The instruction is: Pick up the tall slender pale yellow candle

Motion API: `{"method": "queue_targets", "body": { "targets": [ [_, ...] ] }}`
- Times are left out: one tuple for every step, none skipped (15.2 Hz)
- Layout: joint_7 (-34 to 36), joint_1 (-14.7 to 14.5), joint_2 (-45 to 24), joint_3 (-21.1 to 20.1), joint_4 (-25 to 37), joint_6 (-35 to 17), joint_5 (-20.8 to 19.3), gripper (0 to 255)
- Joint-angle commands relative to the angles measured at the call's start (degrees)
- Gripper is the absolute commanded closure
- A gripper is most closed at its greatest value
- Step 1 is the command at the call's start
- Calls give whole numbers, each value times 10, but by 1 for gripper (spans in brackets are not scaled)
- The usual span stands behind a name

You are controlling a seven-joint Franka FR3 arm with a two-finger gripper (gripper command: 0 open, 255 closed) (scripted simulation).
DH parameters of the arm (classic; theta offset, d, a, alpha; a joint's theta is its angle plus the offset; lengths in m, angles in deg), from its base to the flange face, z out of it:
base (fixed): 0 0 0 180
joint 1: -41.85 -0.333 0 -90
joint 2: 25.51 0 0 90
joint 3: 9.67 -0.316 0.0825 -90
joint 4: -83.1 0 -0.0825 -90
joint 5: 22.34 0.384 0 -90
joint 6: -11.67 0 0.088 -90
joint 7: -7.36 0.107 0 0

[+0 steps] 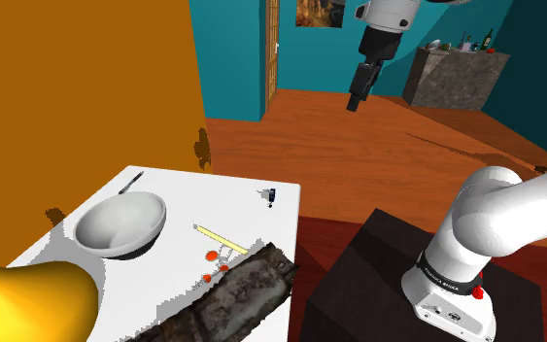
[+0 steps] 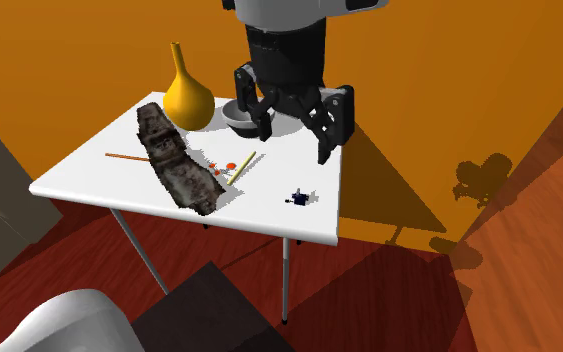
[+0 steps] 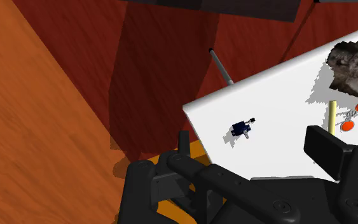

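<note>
White table (image 2: pixel 79 178) bears the candle (image 2: pixel 242 166) lying between a dark mottled slab (image 2: pixel 174 160) and bowl (image 1: pixel 120 225); pincer (image 2: pixel 295 142) gapes, well apart.

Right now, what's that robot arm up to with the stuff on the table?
The white robot arm is after the thin pale yellow candle, but it hasn't grabbed it yet. Its black gripper hangs open high in the air, holding nothing. The candle lies flat on the white table, between a pale grey bowl and a long, rough dark block.
</note>
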Motion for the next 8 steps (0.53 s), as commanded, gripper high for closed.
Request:
{"method": "queue_targets", "body": {
  "targets": [
    [0,0,0,0,0,0,0,0],
    [8,-3,-5,-9,-10,-14,6,0],
    [15,-7,-10,-18,-19,-29,11,0],
    [22,-10,-16,-27,-27,-44,16,0],
    [30,-13,-23,-36,-35,-59,22,0],
    [37,-17,-30,-45,-42,-74,27,0],
    [45,-20,-38,-55,-48,-89,32,0],
    [52,-23,-47,-64,-54,-104,36,0]
  ]
}}
